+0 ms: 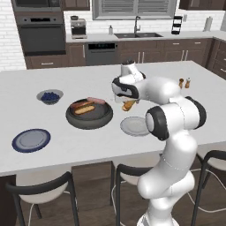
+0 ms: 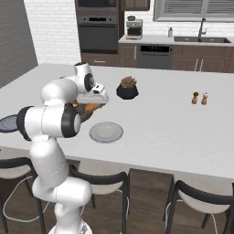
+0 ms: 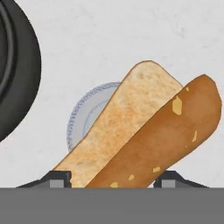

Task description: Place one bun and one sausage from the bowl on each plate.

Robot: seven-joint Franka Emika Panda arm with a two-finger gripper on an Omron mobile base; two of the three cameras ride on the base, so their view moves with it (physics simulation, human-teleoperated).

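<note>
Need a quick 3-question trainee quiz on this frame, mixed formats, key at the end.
1. True or false: the gripper is shut on a bun.
2. Which plate lies nearest the held bun? A) the light-grey plate B) the blue-rimmed plate
3. Fill in: the small bowl left of the big dark bowl holds blue ____.

Key:
1. True; the bun sits between the fingertips, above the counter.
2. A
3. berries
</note>
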